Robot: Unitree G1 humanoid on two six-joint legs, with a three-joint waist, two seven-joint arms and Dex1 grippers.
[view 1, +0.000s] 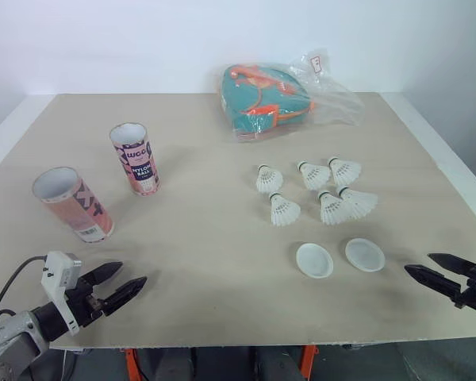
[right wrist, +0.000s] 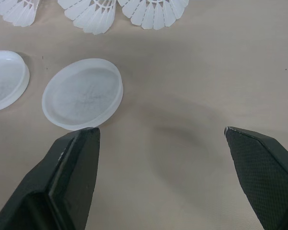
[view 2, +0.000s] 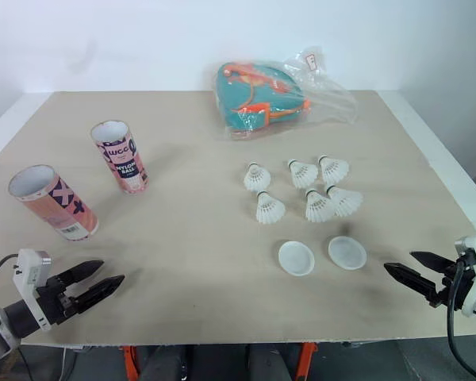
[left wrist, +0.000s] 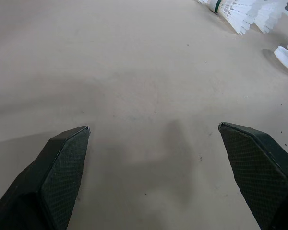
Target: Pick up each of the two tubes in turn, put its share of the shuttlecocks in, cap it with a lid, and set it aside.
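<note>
Left gripper [view 1: 132,273]: fingers apart, empty, nearer tube [view 1: 70,205] beyond it; right gripper [view 1: 418,262]: fingers apart, nearest lid [view 1: 365,254] just ahead.

Far tube [view 1: 135,159]: pink, "NYLON BALL" lettering, top open, upright, left of centre.
Near tube [view 1: 71,205]: pink with dark crosses, top open, apparently upright, far left.
Shuttlecocks [view 1: 332,209]: six, white, clustered right of centre.
Lids [view 1: 314,260]: two, translucent white discs, side by side, not touching, just below the shuttlecocks.

Your left black two-finger gripper [view 1: 132,274] hovers low at near left, pointing inward, fingers spread apart. Your right black two-finger gripper [view 1: 419,263] mirrors it at near right, likewise spread.
</note>
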